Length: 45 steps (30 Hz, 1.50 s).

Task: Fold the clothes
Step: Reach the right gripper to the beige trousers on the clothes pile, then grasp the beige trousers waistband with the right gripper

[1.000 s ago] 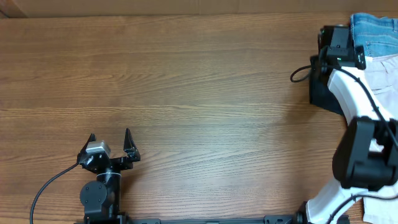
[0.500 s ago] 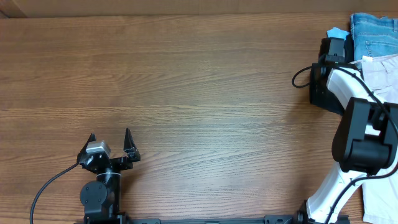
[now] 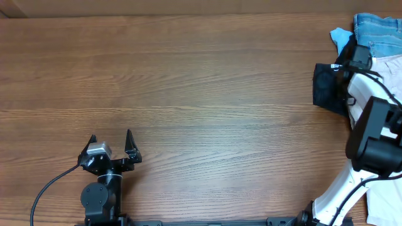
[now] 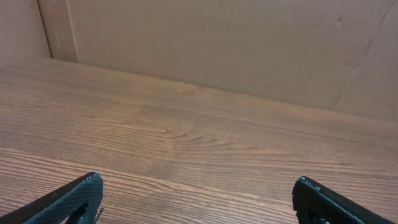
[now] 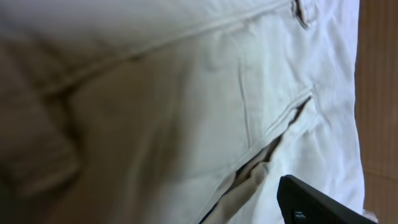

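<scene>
The beige garment [image 3: 388, 70] lies in a pile at the table's far right edge, partly under my right arm. It fills the right wrist view [image 5: 186, 93], showing seams and a pocket slit. My right gripper [image 3: 358, 58] is right over it and looks open. Only its right finger shows in the right wrist view [image 5: 317, 202], close above the cloth. My left gripper [image 3: 112, 145] is open and empty at the front left, and its view [image 4: 196, 199] shows only bare wood between the fingers.
Blue denim jeans [image 3: 379, 29] lie at the back right corner, with a light blue cloth [image 3: 340, 36] beside them. A black shirt [image 3: 328, 88] lies left of the beige garment. A cardboard wall [image 4: 217, 43] stands behind the wooden table [image 3: 188, 81].
My right gripper has moved right, from above the black shirt's back edge onto the beige garment. The light blue cloth now shows. The left arm has not moved.
</scene>
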Available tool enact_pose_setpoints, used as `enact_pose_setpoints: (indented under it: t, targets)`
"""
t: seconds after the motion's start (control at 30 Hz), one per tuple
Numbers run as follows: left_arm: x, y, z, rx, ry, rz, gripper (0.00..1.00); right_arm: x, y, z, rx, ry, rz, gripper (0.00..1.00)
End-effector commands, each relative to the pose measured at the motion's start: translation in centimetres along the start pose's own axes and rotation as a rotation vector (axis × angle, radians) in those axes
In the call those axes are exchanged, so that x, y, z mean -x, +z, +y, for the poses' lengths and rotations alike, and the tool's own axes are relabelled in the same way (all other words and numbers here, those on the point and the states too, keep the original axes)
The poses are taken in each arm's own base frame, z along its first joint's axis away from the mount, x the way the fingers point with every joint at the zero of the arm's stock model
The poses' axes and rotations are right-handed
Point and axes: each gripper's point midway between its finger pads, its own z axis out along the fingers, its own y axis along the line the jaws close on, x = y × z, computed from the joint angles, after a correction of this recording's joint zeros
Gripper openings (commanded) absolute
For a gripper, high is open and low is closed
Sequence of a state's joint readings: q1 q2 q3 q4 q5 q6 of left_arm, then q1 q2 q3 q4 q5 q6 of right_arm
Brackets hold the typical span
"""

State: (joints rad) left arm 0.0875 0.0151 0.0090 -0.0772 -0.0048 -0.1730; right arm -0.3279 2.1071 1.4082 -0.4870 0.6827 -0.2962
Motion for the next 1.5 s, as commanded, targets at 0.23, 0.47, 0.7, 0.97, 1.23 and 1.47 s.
enact_pose_setpoints:
  t: [0.23, 0.47, 0.7, 0.97, 1.23, 1.47]
  targets:
    - [0.1, 0.0, 0.2, 0.009, 0.023, -0.01, 1.0, 2.0, -0.4, 0.6, 0.042, 0.099, -0.065, 0.73]
    - [0.1, 0.0, 0.2, 0.009, 0.023, -0.009, 1.0, 2.9, -1.1, 1.4, 0.047, 0.122, -0.097, 0.56]
    - [0.1, 0.0, 0.2, 0.009, 0.023, -0.009, 1.0, 4.0, -2.1, 2.2, 0.054, 0.126, -0.135, 0.52]
    - [0.1, 0.0, 0.2, 0.009, 0.023, -0.009, 1.0, 3.8, -2.2, 2.6, 0.071, 0.183, -0.125, 0.27]
    - [0.1, 0.0, 0.2, 0.009, 0.023, -0.009, 1.0, 4.7, -3.5, 1.6, 0.039, 0.244, -0.148, 0.04]
    - [0.1, 0.0, 0.2, 0.009, 0.023, -0.01, 1.0, 8.2, -9.2, -1.9, 0.089, 0.409, -0.287, 0.04]
